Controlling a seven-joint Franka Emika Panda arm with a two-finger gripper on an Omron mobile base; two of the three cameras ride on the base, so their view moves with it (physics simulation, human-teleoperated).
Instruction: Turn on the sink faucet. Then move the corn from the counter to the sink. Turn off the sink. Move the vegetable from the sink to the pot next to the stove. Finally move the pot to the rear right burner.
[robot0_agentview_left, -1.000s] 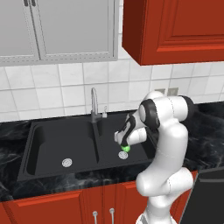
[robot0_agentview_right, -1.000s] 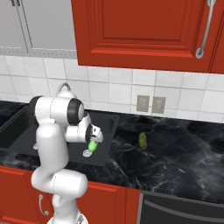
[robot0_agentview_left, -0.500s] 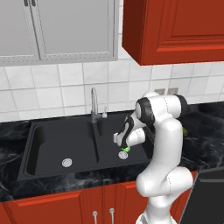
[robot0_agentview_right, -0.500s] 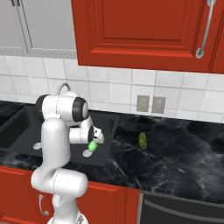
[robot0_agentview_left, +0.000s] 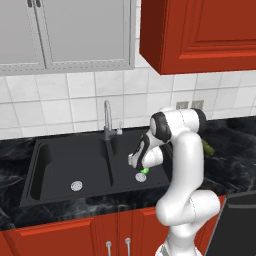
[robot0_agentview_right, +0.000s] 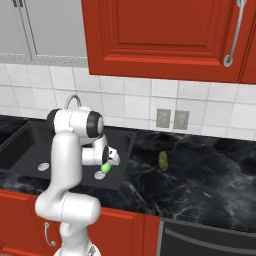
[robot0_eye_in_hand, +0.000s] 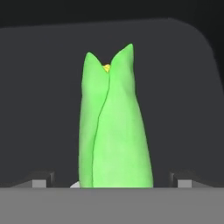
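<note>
We see the gripper (robot0_eye_in_hand: 112, 180) spread wide down in the right basin of the sink (robot0_agentview_left: 55, 165), the corn (robot0_eye_in_hand: 114, 127) standing between its fingertips (robot0_eye_in_hand: 41, 179) with clear gaps either side, just above the drain. The risk, we think: closing off-centre could nudge the husk aside, and lifting too soon could let it slip back. The faucet (robot0_agentview_left: 107, 120) stands close behind the arm.

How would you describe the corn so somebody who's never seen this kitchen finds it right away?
Start at the black double sink set in the dark marble counter. In its right-hand basin, by the round drain, lies the bright green husked corn, between the open gripper's tips. It's the sink's one vivid green thing.
</note>
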